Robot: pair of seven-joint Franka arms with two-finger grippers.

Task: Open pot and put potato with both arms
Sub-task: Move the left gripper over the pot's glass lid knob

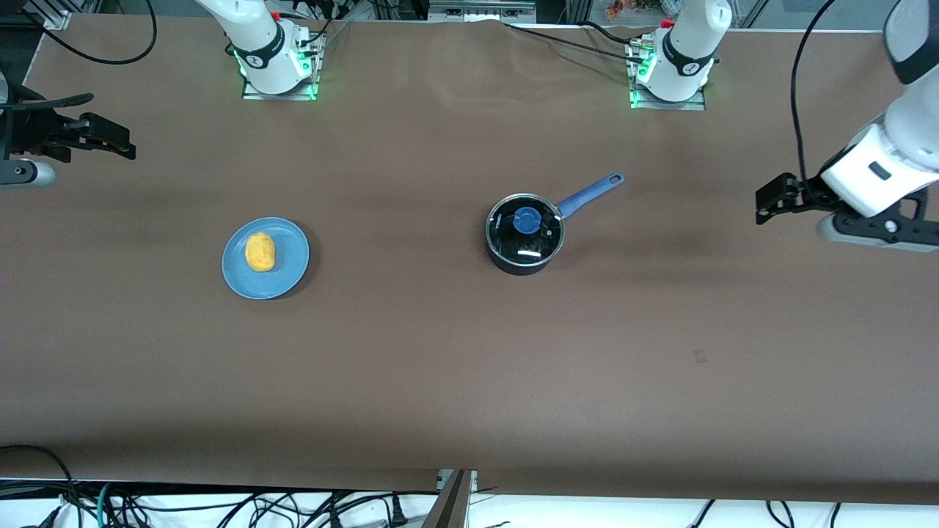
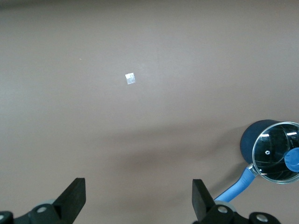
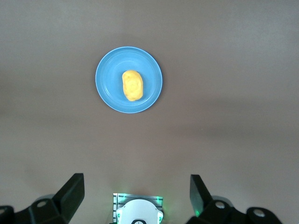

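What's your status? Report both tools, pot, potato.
Left tool and right tool open, empty, over the table ends. Lid on pot. Potato on plate. Nothing in the way.

The brown surface (image 1: 455, 367) carries a blue plate (image 1: 291, 275) toward the right arm's end, a black pot (image 1: 524, 260) with its glass lid on nearer the middle, and a small pale square mark (image 1: 700, 356) nearer the front camera than the pot.
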